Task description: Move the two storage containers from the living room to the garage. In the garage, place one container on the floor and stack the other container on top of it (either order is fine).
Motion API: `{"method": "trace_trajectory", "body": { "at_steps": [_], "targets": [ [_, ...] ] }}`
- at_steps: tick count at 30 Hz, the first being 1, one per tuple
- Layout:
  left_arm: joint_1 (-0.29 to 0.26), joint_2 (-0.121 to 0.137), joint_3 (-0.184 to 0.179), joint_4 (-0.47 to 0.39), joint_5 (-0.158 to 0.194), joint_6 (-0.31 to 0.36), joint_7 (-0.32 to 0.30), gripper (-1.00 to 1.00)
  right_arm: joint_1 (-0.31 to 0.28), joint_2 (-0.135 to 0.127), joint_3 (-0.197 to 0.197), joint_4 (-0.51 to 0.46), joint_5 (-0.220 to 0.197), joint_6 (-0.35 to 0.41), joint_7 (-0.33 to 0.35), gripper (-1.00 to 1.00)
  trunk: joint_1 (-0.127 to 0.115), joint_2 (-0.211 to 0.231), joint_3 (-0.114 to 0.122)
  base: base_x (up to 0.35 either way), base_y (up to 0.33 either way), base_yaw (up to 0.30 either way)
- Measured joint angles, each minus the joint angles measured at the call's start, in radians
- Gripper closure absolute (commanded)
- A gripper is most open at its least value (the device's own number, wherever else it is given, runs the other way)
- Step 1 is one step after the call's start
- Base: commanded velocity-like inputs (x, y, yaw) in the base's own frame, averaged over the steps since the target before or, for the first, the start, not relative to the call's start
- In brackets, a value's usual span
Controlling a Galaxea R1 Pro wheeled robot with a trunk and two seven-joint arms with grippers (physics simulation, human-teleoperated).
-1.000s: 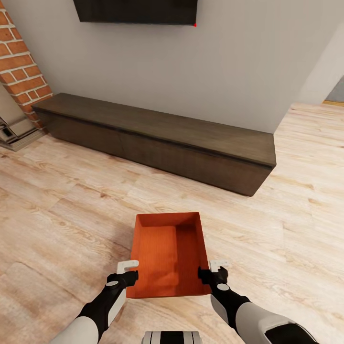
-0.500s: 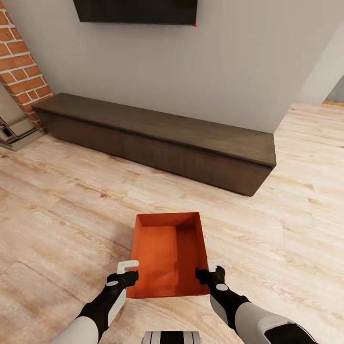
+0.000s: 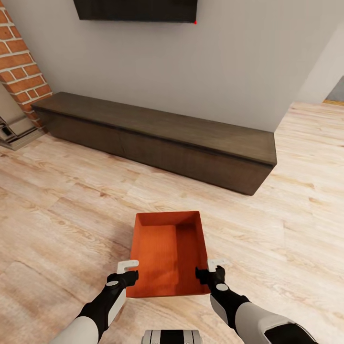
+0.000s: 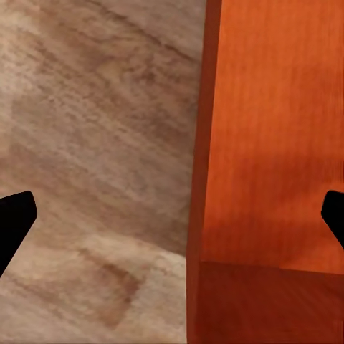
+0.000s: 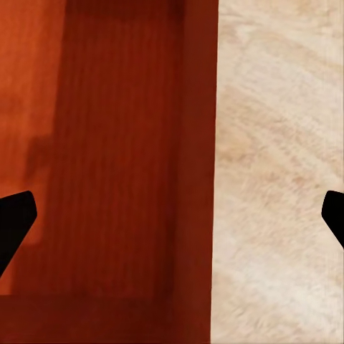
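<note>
Left end effector spread wide, straddling the left wall of the orange-red storage container near its close corner; in the left wrist view the two dark fingertips stand well apart at opposite frame edges, one over the plank floor and one over the bin's interior, with the rim edge running between them and no visible contact. Right end effector likewise wide open astride the right wall near the close corner; in the right wrist view one fingertip lies over the bin's shaded inner side, the other over pale floor. Whether either finger touches the wall cannot be told. The container is a topless rectangular bin with a flat inner bottom, standing upright on the light wood plank floor directly ahead of the robot, long axis pointing away. Open floor surrounds it on the left, right and far sides. Beyond this clear strip a long low dark bench runs along the white wall, well apart from the bin. A black wall television hangs above it; a red brick fireplace occupies the far left corner. Floor continues past the bench's right end.
</note>
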Motion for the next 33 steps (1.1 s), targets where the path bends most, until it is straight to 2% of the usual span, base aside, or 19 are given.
{"method": "trace_trajectory", "body": {
  "at_steps": [15,33],
  "targets": [
    [0.0,0.001,0.0,-0.001,-0.001,0.0,0.0,-1.0,0.001,0.0,-0.001,0.0,-0.001,-0.002,0.0,-1.0,0.058,-0.105,-0.047,0.0,0.0,0.0],
    [0.0,0.001,0.0,-0.003,-0.002,-0.001,0.003,-1.0,0.001,-0.001,-0.004,0.0,-0.001,-0.002,0.0,-1.0,0.058,-0.105,-0.047,0.0,0.0,0.0]
  ]
}}
